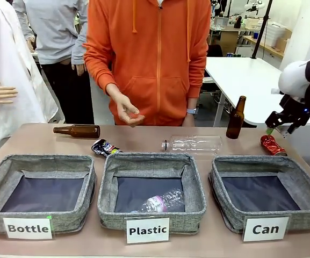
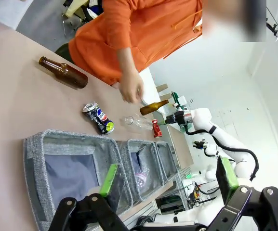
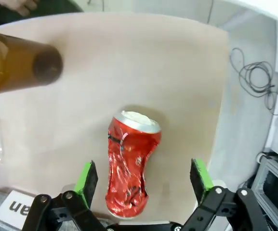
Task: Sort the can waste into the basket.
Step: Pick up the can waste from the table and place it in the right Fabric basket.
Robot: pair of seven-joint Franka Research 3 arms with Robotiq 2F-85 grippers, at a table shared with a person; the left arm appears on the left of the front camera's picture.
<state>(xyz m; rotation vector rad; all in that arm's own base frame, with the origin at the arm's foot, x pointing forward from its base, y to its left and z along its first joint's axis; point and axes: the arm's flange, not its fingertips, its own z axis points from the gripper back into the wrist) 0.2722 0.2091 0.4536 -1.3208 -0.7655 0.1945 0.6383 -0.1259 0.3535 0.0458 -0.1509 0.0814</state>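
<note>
A crumpled red can with a silver top lies on the table behind the grey "Can" basket. My right gripper hovers just above it, open. In the right wrist view its green fingertips stand on either side of the red can without touching it. A crushed dark blue-black can lies behind the gap between the two left baskets. My left gripper is open and holds nothing, high over the table's left end, with the crushed can and the red can farther off.
One brown bottle lies at the back left; another stands upright close to the red can. A clear plastic bottle lies mid-table. The "Plastic" basket holds a bottle. A person's hand hangs over the far edge.
</note>
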